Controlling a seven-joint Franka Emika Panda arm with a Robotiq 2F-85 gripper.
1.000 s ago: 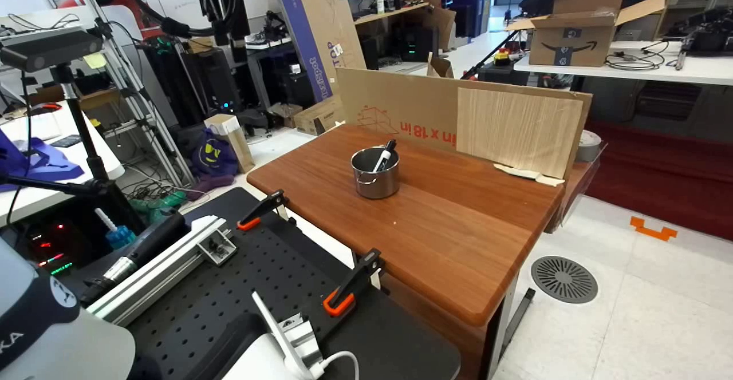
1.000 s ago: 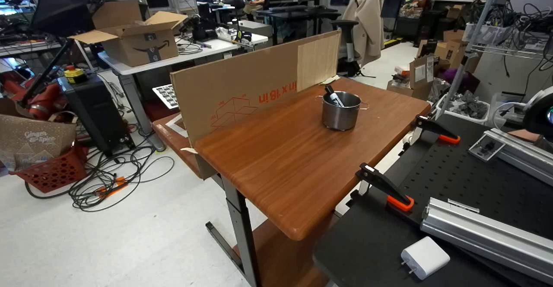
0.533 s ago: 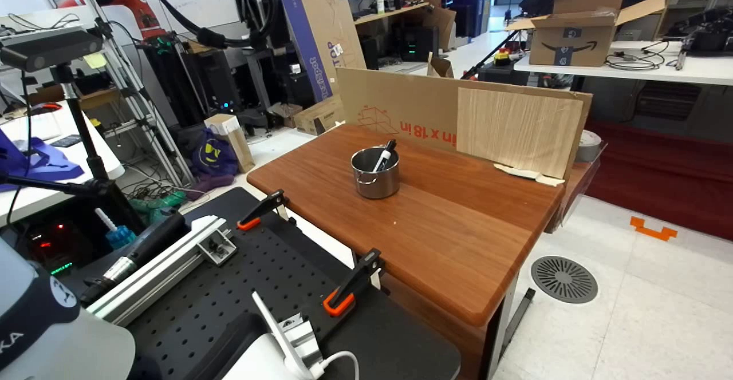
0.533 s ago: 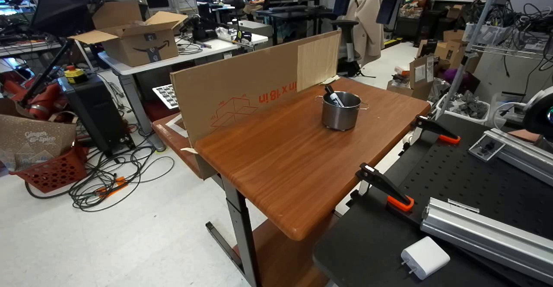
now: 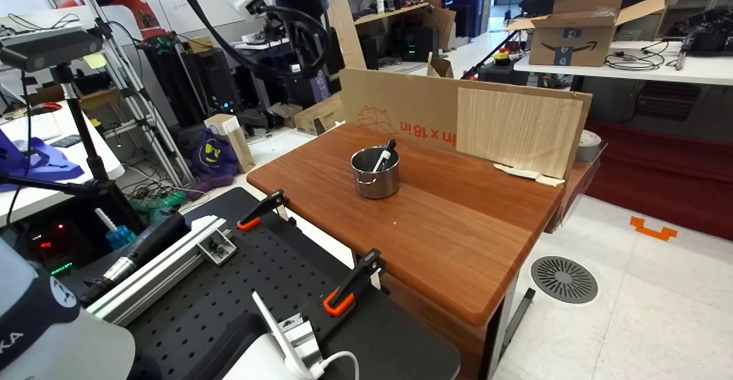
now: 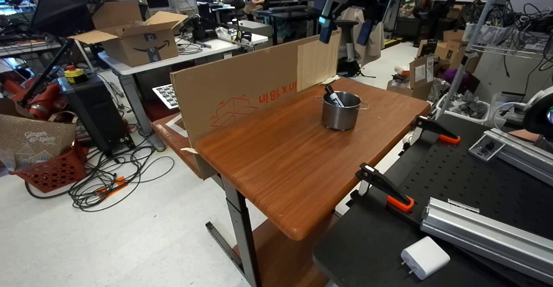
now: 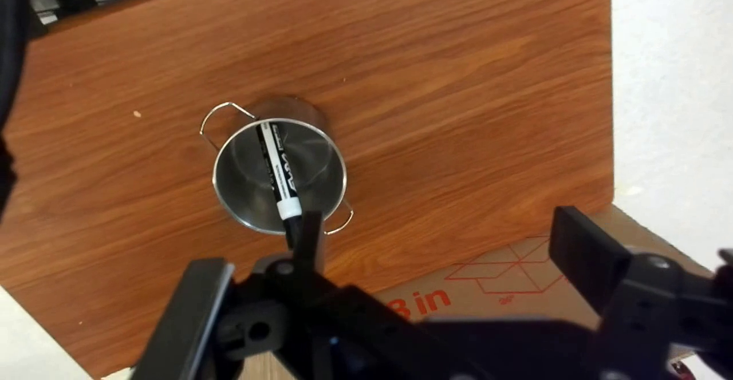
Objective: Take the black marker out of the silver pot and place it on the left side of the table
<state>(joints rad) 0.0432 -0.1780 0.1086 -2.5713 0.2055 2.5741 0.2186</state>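
The silver pot stands upright on the reddish-brown table and shows in both exterior views (image 5: 379, 187) (image 6: 339, 117). The table top (image 5: 452, 220) also fills most of the wrist view (image 7: 487, 94). The black marker (image 5: 383, 159) leans inside the pot with its black cap above the rim, also in an exterior view (image 6: 335, 97). In the wrist view, the marker (image 7: 279, 168) lies across the pot (image 7: 233, 197), its cap end partly behind a finger. My gripper (image 6: 344, 37) is open and empty, high above the table behind the pot; its spread fingers show in the wrist view (image 7: 587, 254).
A cardboard panel (image 5: 412, 105) with a wood-patterned sheet (image 5: 518, 131) stands along the table's back edge. A black perforated bench (image 5: 286, 277) with orange-tipped clamps (image 5: 352, 282) (image 5: 262, 210) lies along the front edge. The pot has thin wire handles.
The arm has moved right and lower in an exterior view. The gripper has come down into sight from the top in an exterior view. The pot and marker have not moved.
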